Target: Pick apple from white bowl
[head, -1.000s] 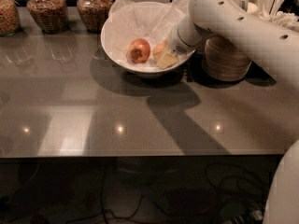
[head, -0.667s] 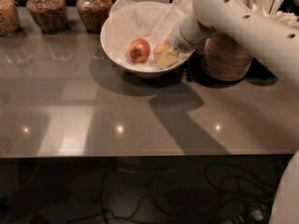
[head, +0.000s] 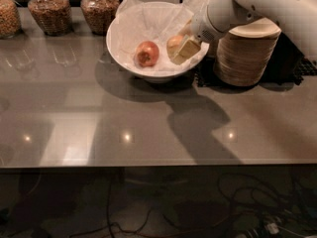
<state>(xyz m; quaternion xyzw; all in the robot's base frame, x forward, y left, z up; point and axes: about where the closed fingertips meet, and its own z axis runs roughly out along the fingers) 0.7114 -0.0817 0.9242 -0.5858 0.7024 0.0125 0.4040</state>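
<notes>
Furthest left of the white bowl [head: 115,46] we see three glass jars [head: 47,11] of brownish grains standing in a row along the back of the grey table [head: 148,118], the nearest of them just beside the bowl's left rim. The bowl itself sits on the table and is lined with crinkled white paper [head: 153,19] that rises above its back edge. Inside the bowl, left of its middle, lies a redder apple [head: 147,53] with a dark patch facing us. Just to its right, near the bowl's right wall, is the apple [head: 174,42], paler and yellowish, held up off the paper. The gripper [head: 182,50] reaches down into the bowl from the right and presses against this apple's right side, partly covering it; it is clamped on the fruit. The white arm [head: 257,4] runs up and away over the bowl's right rim. Just right of the bowl stands a stack of beige disposable bowls [head: 245,58] on a black mat [head: 299,66].
</notes>
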